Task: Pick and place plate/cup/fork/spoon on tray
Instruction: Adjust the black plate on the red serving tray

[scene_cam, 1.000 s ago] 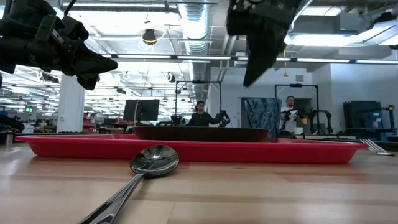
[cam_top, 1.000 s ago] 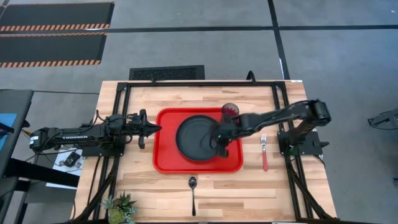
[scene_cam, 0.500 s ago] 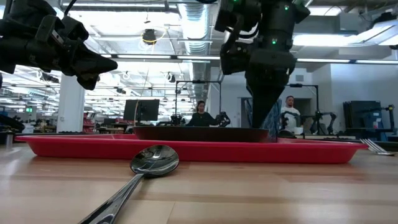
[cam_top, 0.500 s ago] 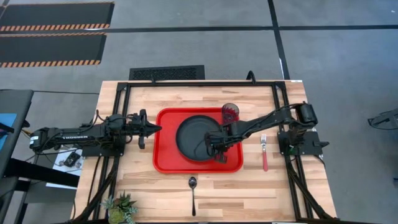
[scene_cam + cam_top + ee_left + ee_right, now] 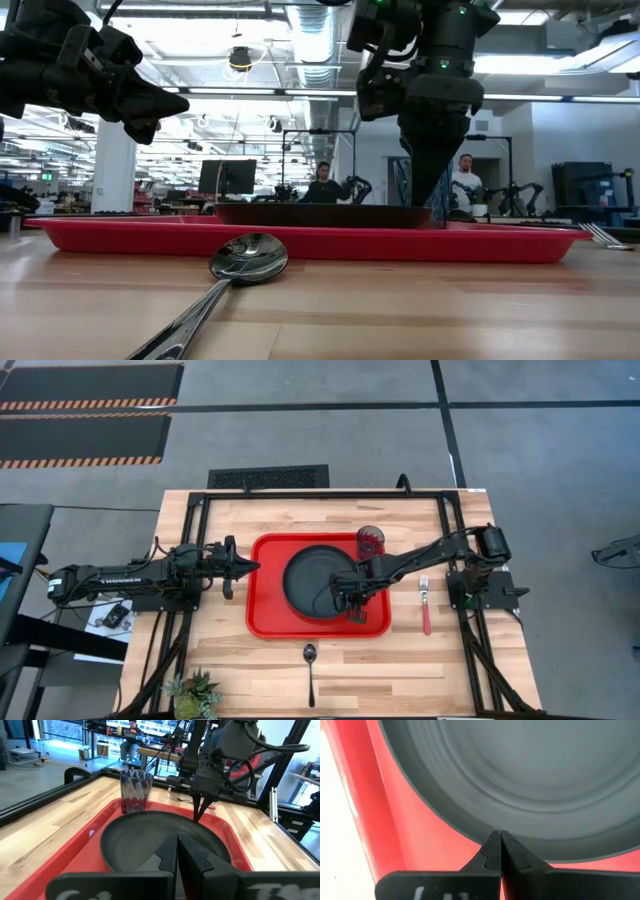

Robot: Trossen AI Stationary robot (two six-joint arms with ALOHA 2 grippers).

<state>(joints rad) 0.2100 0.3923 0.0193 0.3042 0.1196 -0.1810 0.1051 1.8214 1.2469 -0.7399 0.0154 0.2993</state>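
Observation:
The black plate lies flat in the red tray. The tinted glass cup stands upright in the tray's far right corner. To the right of the tray, the red-handled fork lies on the table. The silver spoon lies on the table in front of the tray's near edge. My right gripper is shut, and its tips point steeply down at the plate's near right rim. My left gripper is shut and level at the tray's left edge, clear of everything. My right gripper stands with its shut fingertips at the plate's near right rim. It comes from above, slanting in from the table's right. I cannot tell whether the tips touch the rim. The plate lies flat on the tray.
A small potted plant stands at the table's near left corner. Black frame rails run along the table's left and right sides. Bare wood shows to the left of the spoon and around the fork. People sit at desks in the room behind the table.
My right gripper has come down from above the plate to its near right rim and has tipped more steeply downward. For the last half second it has kept still. The plate, cup, fork and spoon have not moved.

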